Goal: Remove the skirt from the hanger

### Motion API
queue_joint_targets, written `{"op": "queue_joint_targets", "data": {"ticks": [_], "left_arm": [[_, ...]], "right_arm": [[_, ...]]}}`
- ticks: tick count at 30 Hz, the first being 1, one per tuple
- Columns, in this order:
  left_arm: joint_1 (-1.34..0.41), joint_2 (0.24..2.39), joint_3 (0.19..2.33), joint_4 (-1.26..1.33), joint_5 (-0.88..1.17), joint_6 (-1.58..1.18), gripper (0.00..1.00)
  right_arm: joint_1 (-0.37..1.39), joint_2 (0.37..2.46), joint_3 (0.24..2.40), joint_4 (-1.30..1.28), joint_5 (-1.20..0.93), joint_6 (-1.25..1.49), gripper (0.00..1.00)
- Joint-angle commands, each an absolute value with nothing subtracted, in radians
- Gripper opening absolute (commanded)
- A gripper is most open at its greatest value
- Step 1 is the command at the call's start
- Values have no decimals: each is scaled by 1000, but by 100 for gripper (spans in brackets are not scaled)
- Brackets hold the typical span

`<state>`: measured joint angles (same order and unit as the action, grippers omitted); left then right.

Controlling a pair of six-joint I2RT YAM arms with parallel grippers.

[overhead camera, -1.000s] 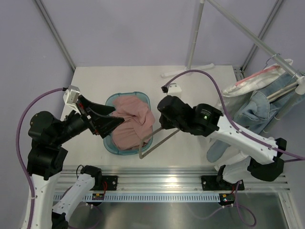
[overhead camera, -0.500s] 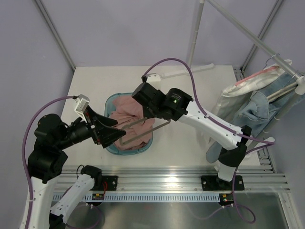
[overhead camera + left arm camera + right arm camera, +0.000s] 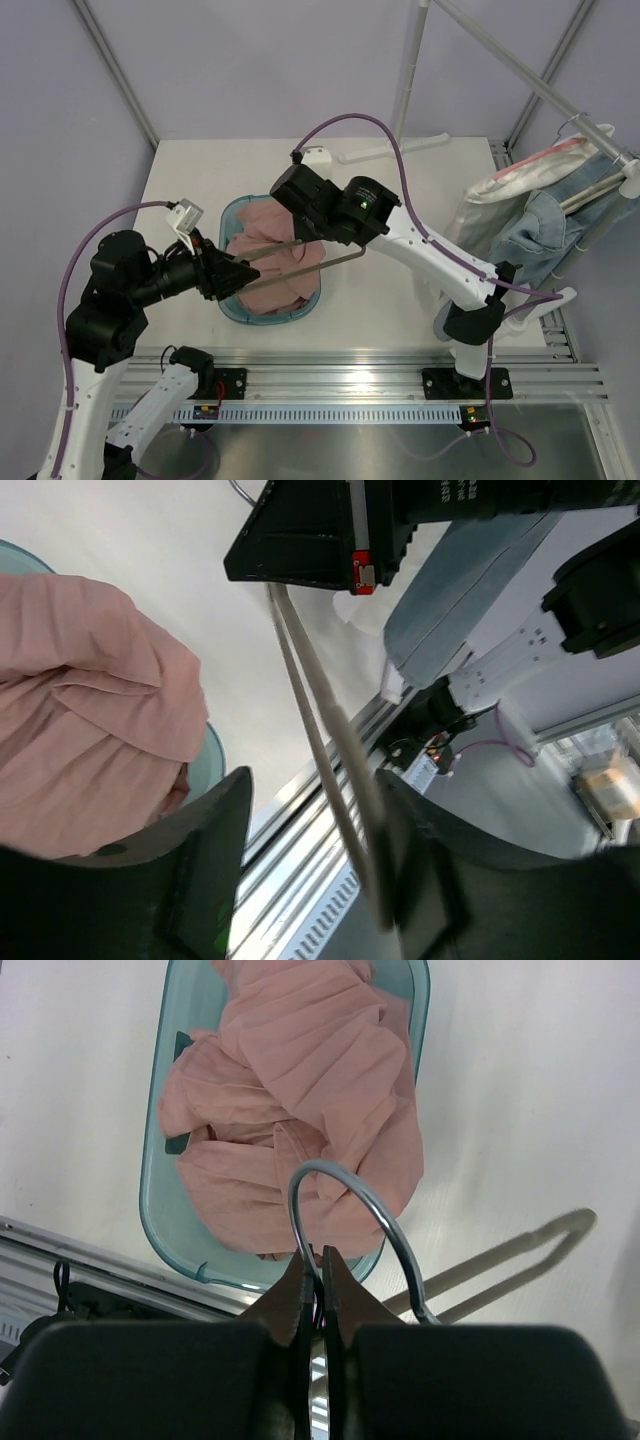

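- Soft pink skirt (image 3: 270, 270), crumpled into loose folds, lies inside a translucent teal oval tub (image 3: 262, 320).
- Right gripper (image 3: 320, 1265), arm stretched over the tub, is pinched tight on the hook of the thin metal hanger (image 3: 390, 1228).
- Left gripper (image 3: 310, 880) fingers are spread; the hanger's bars run between them.

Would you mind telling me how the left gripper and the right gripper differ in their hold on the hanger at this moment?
The right gripper is shut on the hook of the hanger; the left gripper is open, the hanger's bar merely passing between its fingers. The right gripper points down over the basket and skirt; the left gripper comes in sideways at the basket's left side. Both are at the hanger.
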<state>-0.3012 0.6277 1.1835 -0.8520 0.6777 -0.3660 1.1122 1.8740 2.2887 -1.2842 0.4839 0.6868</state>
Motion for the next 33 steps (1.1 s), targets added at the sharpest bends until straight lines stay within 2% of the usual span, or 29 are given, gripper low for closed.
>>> {"op": "queue_joint_targets", "data": {"ticks": [1,3,6,7,9,10,12,13,14,21,23,26,27,28,29,33], "left_arm": [[-305,656,1190,-853,637,-334,42],[-307,669,1192,-865,609,-318,23],[-307,676,1183,-873,591,-305,0],[-307,673,1177,-870,586,-305,0],[-308,669,1157,-859,568,-304,0],[-308,663,1154,-858,560,-304,0],[-308,663,1138,-835,558,-307,0],[-308,660,1132,-824,558,-310,0],[-308,661,1123,-810,555,-316,0],[-308,724,1129,-675,583,-333,0],[-310,748,1138,-632,584,-344,0],[-321,808,1166,-525,583,-373,0],[-327,846,1176,-459,580,-383,0],[-346,866,1198,-428,574,-397,0],[-360,888,1215,-398,543,-411,0],[-492,1024,1366,-361,390,-382,0]], "right_arm": [[1104,1890,2344,-1310,486,681,0],[1104,1884,2335,-1296,477,673,1],[1104,1853,2280,-1258,440,658,11],[1104,1836,2269,-1247,419,644,28],[1104,1818,2244,-1246,407,641,50],[1104,1800,2235,-1246,394,638,66],[1106,1764,2200,-1250,388,647,79],[1108,1746,2183,-1249,387,652,92],[1109,1729,2165,-1246,382,652,98],[1167,1446,2016,-1207,416,687,100],[1190,1367,1990,-1146,376,675,99],[1193,1154,1818,-904,175,635,82],[1195,1035,1690,-832,126,629,37],[1193,979,1630,-724,45,632,7],[1195,936,1580,-707,35,643,0],[1193,836,1462,-839,104,704,0]]}}
